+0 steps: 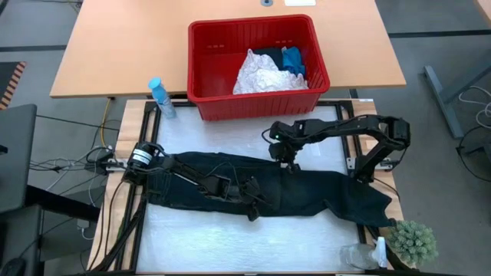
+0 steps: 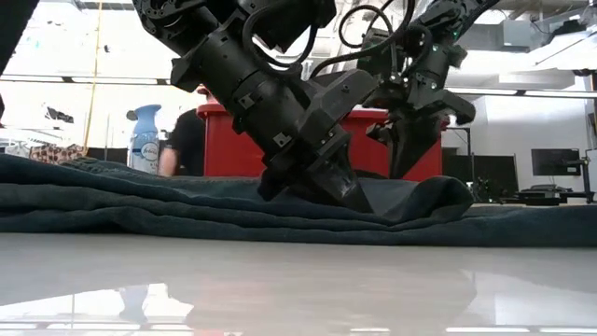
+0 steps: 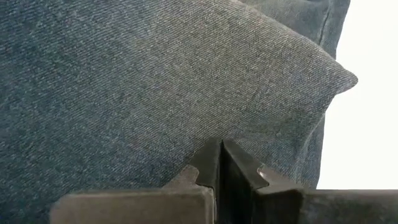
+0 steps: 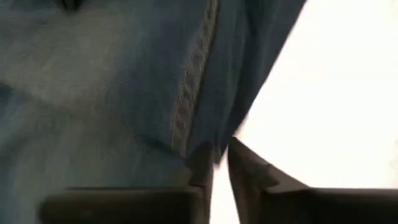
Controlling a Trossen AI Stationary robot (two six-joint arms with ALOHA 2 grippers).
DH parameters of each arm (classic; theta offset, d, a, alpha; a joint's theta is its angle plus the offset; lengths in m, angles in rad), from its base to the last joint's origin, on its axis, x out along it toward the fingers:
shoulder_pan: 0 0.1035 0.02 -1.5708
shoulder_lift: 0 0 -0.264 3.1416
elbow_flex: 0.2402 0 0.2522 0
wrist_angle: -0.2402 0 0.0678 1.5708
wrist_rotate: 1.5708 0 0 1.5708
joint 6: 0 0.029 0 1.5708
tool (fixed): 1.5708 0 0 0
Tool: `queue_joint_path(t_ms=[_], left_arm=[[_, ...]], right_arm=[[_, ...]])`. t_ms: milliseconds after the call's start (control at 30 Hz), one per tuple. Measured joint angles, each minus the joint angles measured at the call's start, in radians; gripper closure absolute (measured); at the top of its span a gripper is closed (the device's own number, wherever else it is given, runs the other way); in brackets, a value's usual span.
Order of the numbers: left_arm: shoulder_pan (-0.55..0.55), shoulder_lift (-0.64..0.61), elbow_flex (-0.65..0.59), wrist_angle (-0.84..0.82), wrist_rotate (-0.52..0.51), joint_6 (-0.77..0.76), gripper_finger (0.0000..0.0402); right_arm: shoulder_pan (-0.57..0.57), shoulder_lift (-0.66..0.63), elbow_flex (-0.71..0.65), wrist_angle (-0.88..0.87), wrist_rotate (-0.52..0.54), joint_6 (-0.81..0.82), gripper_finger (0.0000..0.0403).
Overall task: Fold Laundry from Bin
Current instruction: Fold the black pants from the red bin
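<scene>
A dark denim garment (image 1: pixel 307 188), one piece of the laundry, lies spread across the table from left to right. My left gripper (image 1: pixel 253 205) is shut and rests on its middle. My right gripper (image 1: pixel 291 163) stands at the garment's far edge, nearly shut above the cloth, which humps up beneath it (image 2: pixel 424 194). The red bin (image 1: pixel 253 103) stands beyond the table's far edge, holding a white crinkled piece (image 1: pixel 261 77), a small blue one (image 1: pixel 293 60) and a black one (image 1: pixel 268 52). My left gripper sets its shut fingertips (image 3: pixel 211 155) against the denim's upper surface (image 3: pixel 205 118), slanting down from the table's left. Whether any cloth lies between them, I cannot tell. The garment lies on the table there. My right gripper holds its slightly parted fingertips just above the garment's seamed far edge (image 4: pixel 208 134), coming steeply from above. The cloth there is raised a little off the table, and the rest lies flat.
A blue spray bottle (image 1: pixel 161 98) stands at the table's far left corner. A small green plant (image 1: pixel 414 241) and a clear bottle (image 1: pixel 360 257) sit at the near right corner. A person (image 2: pixel 187 140) shows behind the bin. Bare white tabletop (image 1: pixel 230 238) lies nearer than the garment.
</scene>
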Motion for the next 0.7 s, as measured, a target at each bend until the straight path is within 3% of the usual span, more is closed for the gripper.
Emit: queue_joint_path(t_ms=[133,267,333,467,533,700], left_arm=[[0.0,0.0,0.0,-0.011,-0.016,0.021,0.0395],[0.0,0.0,0.0,-0.012,-0.025,0.027,0.0395],[0.0,-0.001,0.0,-0.008,-0.03,0.024,0.0395],[0.005,-0.039,-0.002,0.001,-0.036,0.025,0.0395],[0.013,-0.063,-0.002,0.006,-0.042,0.028,0.0395],[0.032,-0.101,-0.001,0.091,-0.043,0.037,0.0395]], right_arm=[[-0.027,-0.001,0.098,-0.158,0.018,-0.019,0.0259],[-0.069,-0.001,0.183,-0.307,-0.027,-0.009,0.0222],[-0.09,-0.001,0.204,-0.377,-0.142,0.018,0.0219],[-0.122,-0.022,0.182,-0.555,-0.484,0.023,0.0231],[-0.126,-0.061,0.145,-0.606,-0.52,0.035,0.0242],[-0.085,-0.227,-0.008,-0.616,-0.494,0.15,0.0267]])
